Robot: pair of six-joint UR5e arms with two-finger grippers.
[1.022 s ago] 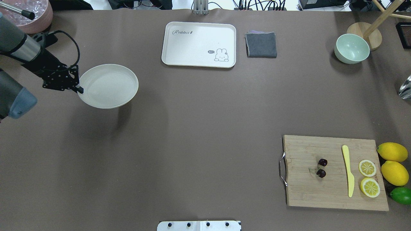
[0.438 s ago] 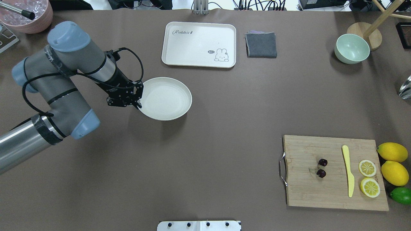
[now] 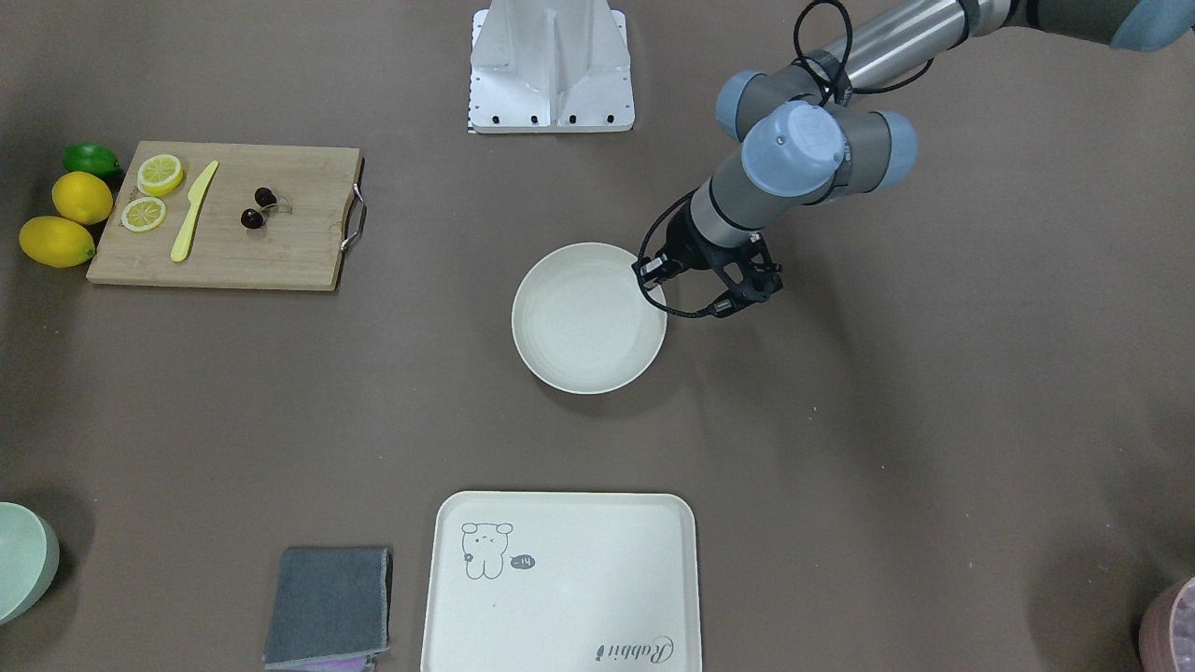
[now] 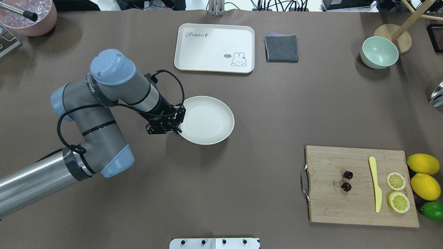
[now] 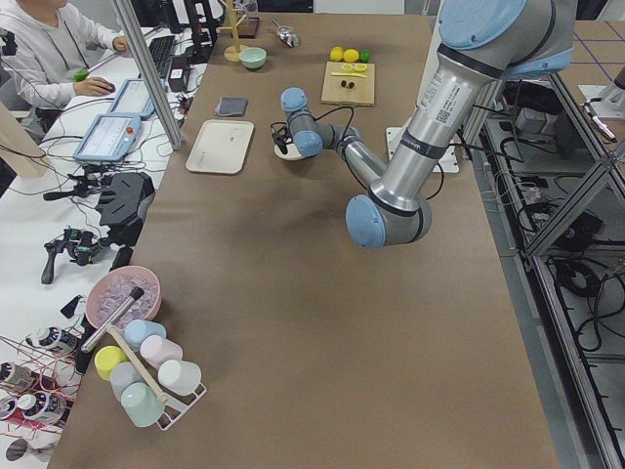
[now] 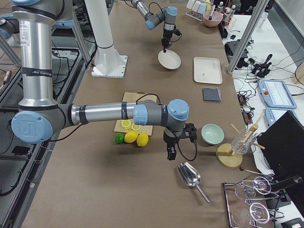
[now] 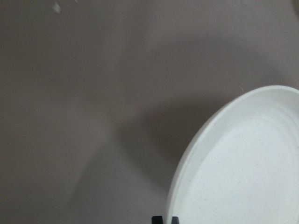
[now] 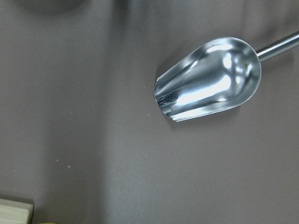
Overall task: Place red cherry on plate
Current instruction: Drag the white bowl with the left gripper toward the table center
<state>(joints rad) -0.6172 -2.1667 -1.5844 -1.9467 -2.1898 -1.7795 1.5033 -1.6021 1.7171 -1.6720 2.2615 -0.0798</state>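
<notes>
The plate is clamped at its rim by the left end effector; the right end effector is open and empty; the red cherry, on the cutting board, is judged light, roll-prone, best pinched by its stem.

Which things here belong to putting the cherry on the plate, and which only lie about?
Job: red cherry, plate, left claw holding the plate.
Lying about: cutting board, yellow knife, lemon slices, lemons, lime, tray, grey cloth, green bowl, scoop.
</notes>
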